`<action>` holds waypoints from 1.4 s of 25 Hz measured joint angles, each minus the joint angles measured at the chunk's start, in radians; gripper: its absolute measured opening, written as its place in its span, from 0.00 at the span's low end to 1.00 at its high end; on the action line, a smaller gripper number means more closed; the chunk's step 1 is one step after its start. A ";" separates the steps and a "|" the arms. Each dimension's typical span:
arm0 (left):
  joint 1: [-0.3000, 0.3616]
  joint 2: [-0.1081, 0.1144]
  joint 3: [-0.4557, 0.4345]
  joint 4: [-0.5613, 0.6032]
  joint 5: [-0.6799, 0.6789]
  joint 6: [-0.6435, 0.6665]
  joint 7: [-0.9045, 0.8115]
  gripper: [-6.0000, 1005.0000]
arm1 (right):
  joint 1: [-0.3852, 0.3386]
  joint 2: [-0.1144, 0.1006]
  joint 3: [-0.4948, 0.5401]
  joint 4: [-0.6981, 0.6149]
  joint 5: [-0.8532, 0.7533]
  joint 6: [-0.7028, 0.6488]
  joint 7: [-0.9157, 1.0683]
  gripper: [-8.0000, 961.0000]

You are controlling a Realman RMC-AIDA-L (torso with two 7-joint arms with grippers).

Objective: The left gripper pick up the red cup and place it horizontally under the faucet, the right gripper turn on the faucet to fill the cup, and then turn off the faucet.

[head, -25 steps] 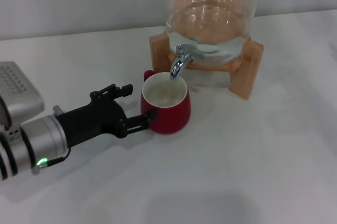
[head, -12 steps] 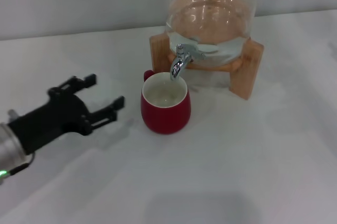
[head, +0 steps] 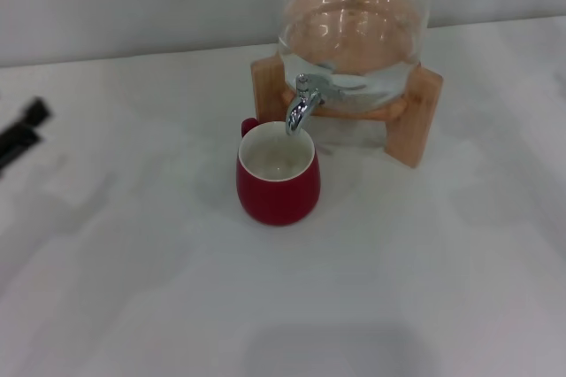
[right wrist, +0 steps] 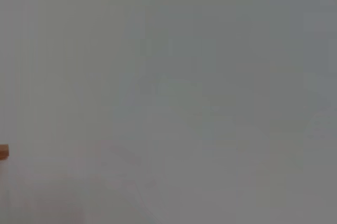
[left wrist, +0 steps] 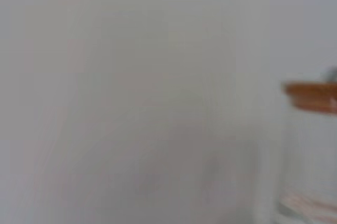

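1. Red cup [head: 278,184], a squat rounded dark-red ceramic mug with a cream-white inside, stands upright on the white table [head: 398,288] near the middle of the head view, with nothing gripping it.
2. At the 9 o'clock edge of that view only the end of one black finger of the left gripper [head: 19,134] shows. It holds nothing and sits well apart from the mug. How wide the claw stands overall I cannot tell, since the rest of it is cut off by the frame.
3. From that tip, the mug lies toward 3 o'clock, across a bare stretch of table.
4. The mug's small red loop handle pokes out at about 11 o'clock on its rim. Whether there is water inside I cannot tell.
5. Directly over the mug's rim, at its 12 o'clock side, hangs the spout of the small shiny chrome faucet [head: 303,103], pointing down into the opening; spout and rim look just apart.
6. The faucet is fixed to a clear glass dispenser jar [head: 354,27], which holds water and rests in a wooden stand [head: 417,116] beyond the mug at 12 to 1 o'clock.
7. The left wrist view is mostly pale blur, with the dispenser jar's wooden lid, glass below it, at its 3 o'clock edge.
8. The right gripper appears in no view; the right wrist view shows only a grey-white surface and a sliver of wood at one edge.
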 joint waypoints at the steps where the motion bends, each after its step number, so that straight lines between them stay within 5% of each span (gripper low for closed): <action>1: 0.005 0.000 -0.034 -0.004 0.001 -0.017 -0.017 0.86 | 0.000 0.000 0.000 0.000 0.000 0.000 0.001 0.66; 11: 0.028 0.000 -0.234 -0.059 -0.005 -0.105 -0.055 0.86 | -0.012 0.000 0.000 0.009 -0.003 0.065 0.028 0.66; 23: 0.000 -0.001 -0.288 -0.082 -0.015 -0.082 -0.032 0.86 | -0.024 -0.002 -0.037 0.105 -0.140 0.358 0.269 0.66; 29: -0.032 -0.001 -0.315 -0.102 -0.012 -0.081 -0.036 0.86 | 0.012 -0.001 -0.194 0.218 -0.302 0.339 0.373 0.66; 35: -0.038 -0.001 -0.319 -0.134 -0.014 -0.057 -0.037 0.86 | -0.027 0.001 -0.468 0.510 -0.497 0.101 0.564 0.66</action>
